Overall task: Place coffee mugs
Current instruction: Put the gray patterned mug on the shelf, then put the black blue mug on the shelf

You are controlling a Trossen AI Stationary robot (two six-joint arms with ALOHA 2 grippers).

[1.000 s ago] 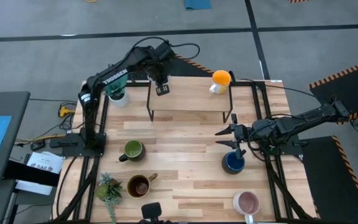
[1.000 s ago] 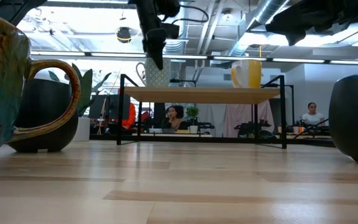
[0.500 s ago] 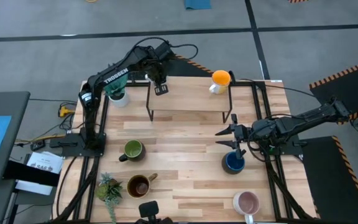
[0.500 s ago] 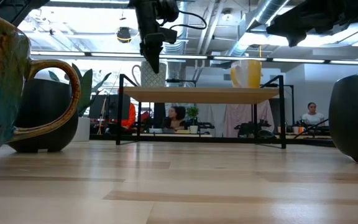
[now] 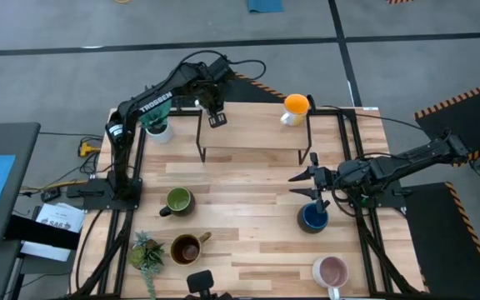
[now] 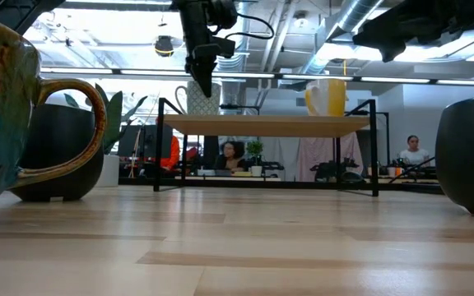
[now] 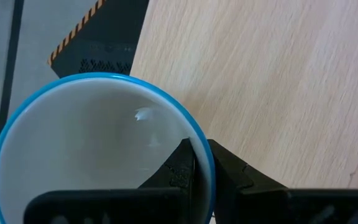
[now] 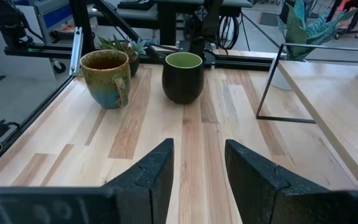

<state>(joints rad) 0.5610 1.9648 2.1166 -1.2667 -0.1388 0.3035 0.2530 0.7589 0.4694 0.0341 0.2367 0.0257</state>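
Since a second ago your left gripper [image 5: 216,118] has stayed almost still over the left end of the raised wooden shelf [image 5: 257,127], holding the white mug [image 7: 92,149]; nothing else on the tabletop [image 5: 248,225] has shifted. Its jaws are clenched on the mug's blue rim, one finger inside the cup and one outside, as the left wrist view shows. From table height you see the mug [image 6: 205,99] hanging just under the gripper [image 6: 200,82], right at the shelf's [image 6: 270,124] top surface; whether it touches the board cannot be told.

The orange mug [image 5: 295,107] sits at the shelf's right end, at about 1 o'clock on the tabletop, showing yellowish in the low view [image 6: 329,96].

Your right gripper [image 5: 308,185] hovers at roughly 4 o'clock with its jaws spread and empty, the dark blue mug [image 5: 312,217] standing just toward 6 o'clock of the fingertips, apart from them. The pink mug [image 5: 331,272] stands at 5 o'clock near the front edge.

On the left half, the olive green mug [image 5: 178,201] stands at 8 o'clock and the brown mug [image 5: 187,248] at 7 o'clock, beside a small plant [image 5: 147,252]. The right wrist view catches both mugs, the brown one [image 8: 105,77] just beside the green one [image 8: 183,76], not touching.
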